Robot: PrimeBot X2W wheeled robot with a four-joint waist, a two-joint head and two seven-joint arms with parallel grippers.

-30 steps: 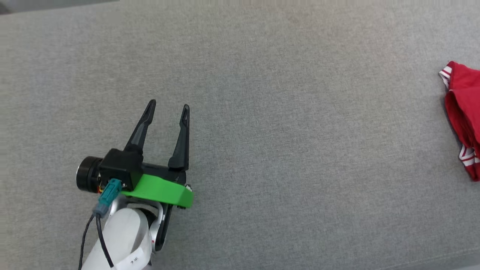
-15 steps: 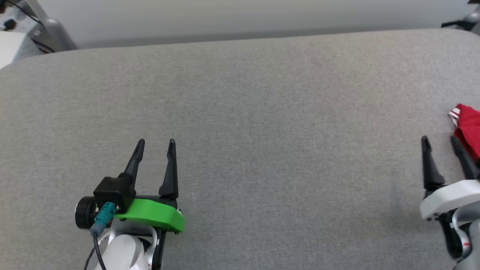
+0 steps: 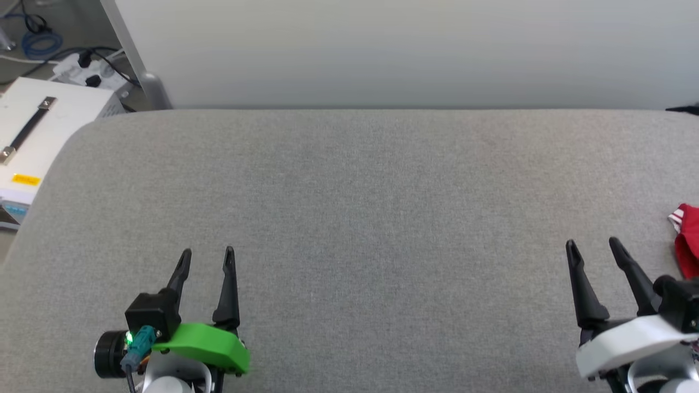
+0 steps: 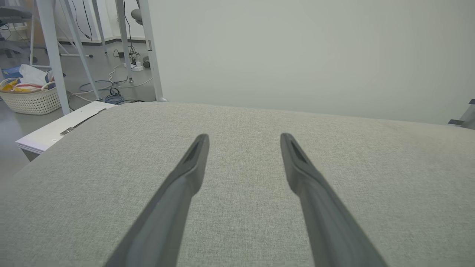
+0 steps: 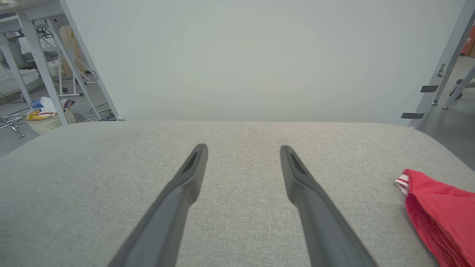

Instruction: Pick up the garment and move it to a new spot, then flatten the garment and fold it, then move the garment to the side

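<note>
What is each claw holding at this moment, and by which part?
Nothing is held. The left claw and the right claw are open and empty; the red garment lies untouched on the grey surface, to the right of the right claw.

Robotics laboratory or test bay. A grey fabric-covered counter (image 3: 349, 207) stands before a plain pale partition (image 3: 382, 49). Loose cables (image 3: 38, 43), a power strip (image 3: 82, 68), a white equipment case (image 3: 38, 125) and metal frame legs (image 4: 53, 55) occupy the bare floor (image 4: 11, 129).

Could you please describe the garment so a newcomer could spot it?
On the wide grey fabric surface, look to the right edge, beyond the right gripper. There lies a folded red fabric garment with white-and-red striped trim, the only red thing there.
</note>
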